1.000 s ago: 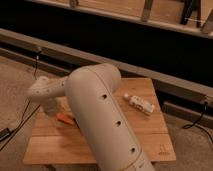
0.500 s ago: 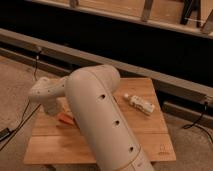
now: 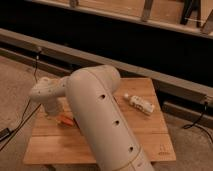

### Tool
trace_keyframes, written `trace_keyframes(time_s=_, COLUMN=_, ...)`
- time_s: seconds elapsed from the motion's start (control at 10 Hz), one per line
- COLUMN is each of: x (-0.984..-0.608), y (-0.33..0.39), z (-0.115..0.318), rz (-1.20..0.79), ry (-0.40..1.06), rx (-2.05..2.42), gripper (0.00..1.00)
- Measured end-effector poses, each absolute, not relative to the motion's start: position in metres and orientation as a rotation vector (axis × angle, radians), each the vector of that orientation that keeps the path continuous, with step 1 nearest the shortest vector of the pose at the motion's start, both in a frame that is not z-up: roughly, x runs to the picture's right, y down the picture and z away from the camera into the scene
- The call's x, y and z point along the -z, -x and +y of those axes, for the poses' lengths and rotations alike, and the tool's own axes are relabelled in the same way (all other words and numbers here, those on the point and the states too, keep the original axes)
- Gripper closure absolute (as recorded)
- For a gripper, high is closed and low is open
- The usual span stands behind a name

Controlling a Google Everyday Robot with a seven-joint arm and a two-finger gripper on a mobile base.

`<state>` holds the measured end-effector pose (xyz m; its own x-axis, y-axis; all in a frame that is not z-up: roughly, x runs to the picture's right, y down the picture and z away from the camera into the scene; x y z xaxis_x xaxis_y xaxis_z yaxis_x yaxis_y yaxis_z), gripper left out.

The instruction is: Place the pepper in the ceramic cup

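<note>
The pepper (image 3: 65, 120) shows as a small orange sliver lying on the wooden table (image 3: 145, 135), left of centre, half covered by my arm. My gripper (image 3: 51, 111) points down at the table just left of the pepper and is shut. The wrist housing hides its tips, so whether it grips the pepper cannot be told. My thick cream arm (image 3: 100, 120) crosses the middle of the view and covers much of the table. The ceramic cup is out of view.
A white bottle (image 3: 139, 103) lies on its side on the table's right half. A dark low wall with a grey ledge (image 3: 165, 80) runs behind the table. Cables (image 3: 20, 120) trail on the floor at left and right.
The arm has stayed almost in place by the pepper, and the gripper has closed. The pepper and the bottle have not moved.
</note>
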<state>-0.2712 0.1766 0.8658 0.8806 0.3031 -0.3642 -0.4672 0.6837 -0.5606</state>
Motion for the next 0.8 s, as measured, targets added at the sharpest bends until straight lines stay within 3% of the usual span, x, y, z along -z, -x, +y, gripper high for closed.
trace_keyframes(time_s=0.4, x=-0.853, y=0.280, z=0.144, rz=0.190, ry=0.643, rx=-0.526, gripper=1.00)
trace_keyframes(time_s=0.8, x=-0.811, y=0.284, z=0.102, rz=0.094, ry=0.576, rx=-0.582, gripper=1.00)
